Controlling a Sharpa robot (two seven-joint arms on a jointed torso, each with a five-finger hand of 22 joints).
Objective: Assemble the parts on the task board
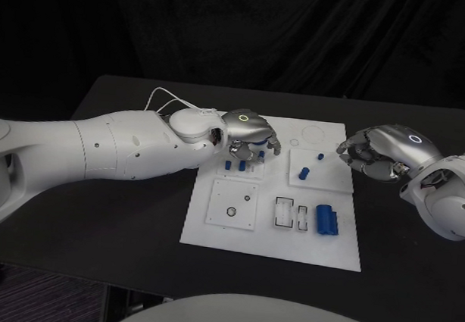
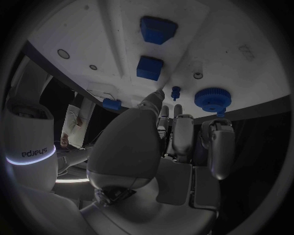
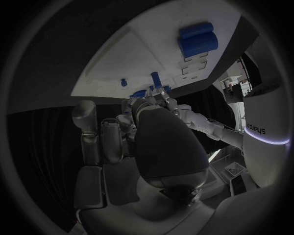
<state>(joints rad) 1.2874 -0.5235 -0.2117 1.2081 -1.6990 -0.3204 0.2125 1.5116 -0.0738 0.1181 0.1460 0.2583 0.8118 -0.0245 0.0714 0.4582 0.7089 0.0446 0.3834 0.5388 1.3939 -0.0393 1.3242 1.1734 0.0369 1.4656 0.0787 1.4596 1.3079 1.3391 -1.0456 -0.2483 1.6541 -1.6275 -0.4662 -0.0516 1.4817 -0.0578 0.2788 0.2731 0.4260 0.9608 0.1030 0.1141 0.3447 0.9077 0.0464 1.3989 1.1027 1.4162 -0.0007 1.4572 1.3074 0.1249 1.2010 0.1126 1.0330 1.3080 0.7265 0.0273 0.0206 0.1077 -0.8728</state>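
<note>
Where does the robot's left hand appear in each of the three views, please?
Head view: the left hand is just above the picture's centre, over the board's far left part, among small blue parts.
Left wrist view: the left hand takes up the middle, reaching toward the board.
Right wrist view: the left hand is small, at the board's edge across from the camera.
Shared landmark: the white task board.

Black table (image 1: 128,220) carries white task board (image 1: 274,244).

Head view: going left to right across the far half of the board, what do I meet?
Left hand → small blue parts under it → blue cylinder → small upright blue peg → right hand at the task board edge.
</note>
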